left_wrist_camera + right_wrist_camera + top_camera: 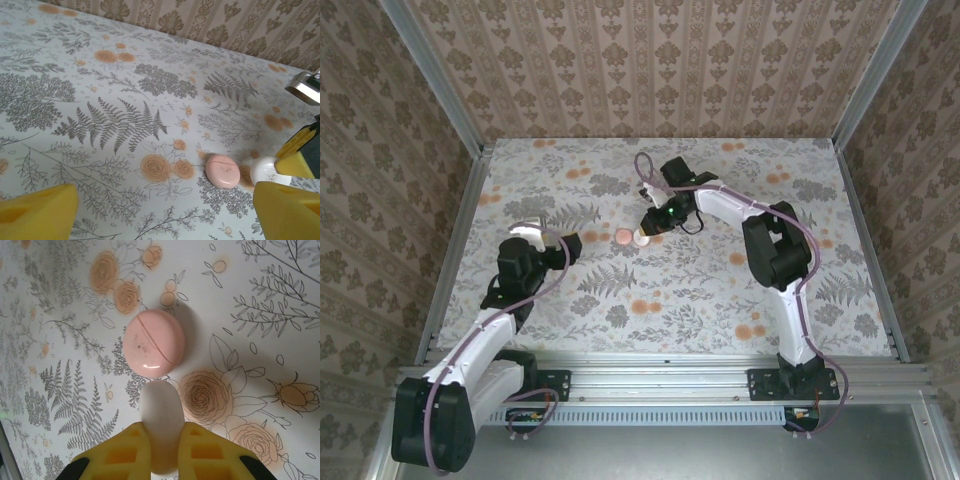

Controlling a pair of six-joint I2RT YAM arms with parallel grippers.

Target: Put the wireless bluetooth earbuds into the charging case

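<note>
My right gripper (647, 232) (162, 452) is shut on a cream-white round disc (160, 407) (642, 239), held on edge just above the table. Right beside it lies a salmon-pink round disc (154, 342) (623, 238) (223, 171) with a seam line across it, closed and flat on the floral cloth. My left gripper (535, 232) (165, 220) stands open to the left of both discs, with nothing between its yellow fingers (37, 212). The cream-white disc (268, 170) also appears at the right of the left wrist view. The tiny white earbuds are out of view.
The floral tablecloth (720, 290) covers the whole table. Wallpapered walls and metal frame posts (460, 110) close it in at the back and sides. A rail (660, 365) runs along the near edge.
</note>
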